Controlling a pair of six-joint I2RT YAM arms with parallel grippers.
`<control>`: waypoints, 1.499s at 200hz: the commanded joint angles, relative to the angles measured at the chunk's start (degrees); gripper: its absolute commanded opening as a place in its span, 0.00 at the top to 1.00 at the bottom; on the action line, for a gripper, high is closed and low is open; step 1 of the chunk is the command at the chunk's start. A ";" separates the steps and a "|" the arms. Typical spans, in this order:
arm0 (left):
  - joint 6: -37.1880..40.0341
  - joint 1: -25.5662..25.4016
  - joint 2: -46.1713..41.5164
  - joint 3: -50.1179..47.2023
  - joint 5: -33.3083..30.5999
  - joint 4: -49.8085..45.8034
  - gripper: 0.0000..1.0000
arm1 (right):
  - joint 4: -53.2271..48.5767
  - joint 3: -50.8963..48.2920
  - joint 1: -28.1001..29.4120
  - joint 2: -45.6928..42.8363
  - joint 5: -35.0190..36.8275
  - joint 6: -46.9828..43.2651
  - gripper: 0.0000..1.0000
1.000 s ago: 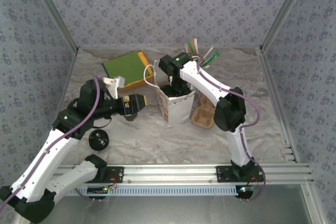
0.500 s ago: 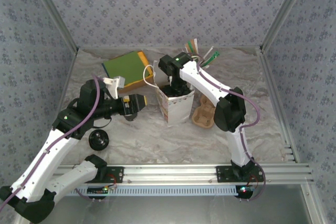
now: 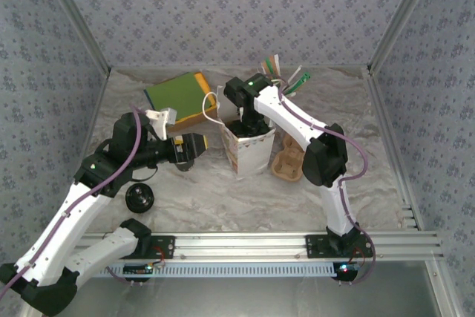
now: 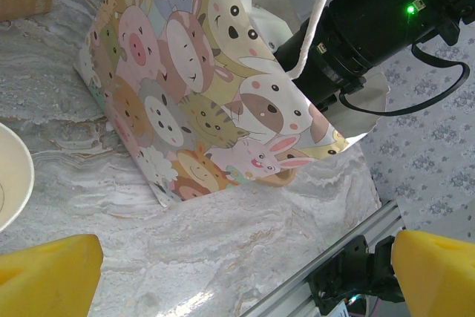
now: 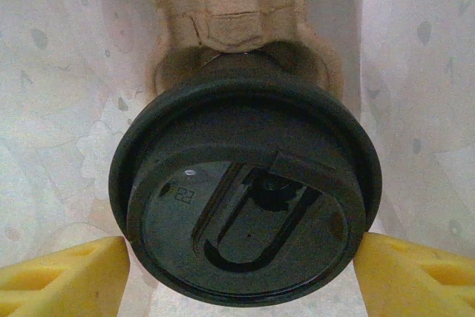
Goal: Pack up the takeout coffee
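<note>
Center frame, the right gripper (image 5: 241, 249) sits inside the animal-print bag (image 4: 200, 102), clamped on the lidded takeout coffee (image 5: 245, 183). Left of it, the left gripper (image 4: 237, 276) hangs wide open.

The takeout coffee (image 5: 245, 206), viewed lid-first from the right wrist, hides its own cup body; the pulp carrier (image 5: 237, 12) behind is mostly covered (and cropped at top). The left-wrist frame edge cuts off a cream-lined cup (image 4: 11, 176).
</note>
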 commanded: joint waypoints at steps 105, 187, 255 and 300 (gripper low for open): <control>0.28 -0.49 -0.61 0.04 -0.58 0.18 0.00 | -2.30 1.91 0.64 -1.72 0.95 1.51 0.18; 0.14 -0.54 -0.78 -0.10 -0.59 0.26 0.00 | -2.57 2.06 0.73 -1.95 1.11 1.69 0.17; 0.06 -0.52 -0.89 -0.02 -0.73 0.13 0.00 | -2.88 2.62 0.82 -1.87 1.28 1.77 0.16; 0.07 -0.49 -0.94 -0.03 -0.82 0.17 0.00 | -3.28 2.97 0.85 -1.96 1.37 1.82 0.16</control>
